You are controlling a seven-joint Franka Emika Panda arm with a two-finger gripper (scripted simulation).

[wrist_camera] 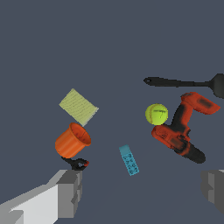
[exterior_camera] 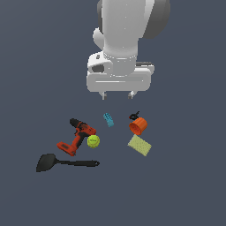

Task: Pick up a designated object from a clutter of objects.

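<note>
A: Our gripper (exterior_camera: 118, 94) hangs high over the clutter, fingers spread wide, nothing between them. We read this as the approach step; no descent begun.

B: Agreed. Wrist view shows both fingertips (wrist_camera: 70, 192) far apart at the frame's lower corners. Where's our target?

A: The pad (exterior_camera: 140, 145) lies flat on the floor, at about five o'clock from the gripper in the exterior view, just beside the orange cup (exterior_camera: 138, 126), which sits at its twelve o'clock, tipped on its side. A small black item (exterior_camera: 133, 116) lies beyond the cup.

B: So next we'd shift toward five o'clock, square the jaws to the pad's edges, and come down clear of the cup.

A: Blue block (exterior_camera: 108, 119), tennis ball (exterior_camera: 93, 141), drill (exterior_camera: 76, 136) and spatula (exterior_camera: 62, 163) sit well apart, toward eight o'clock.

B: Surface: plain dark grey-blue floor (exterior_camera: 190, 185), featureless; no walls visible.
</note>
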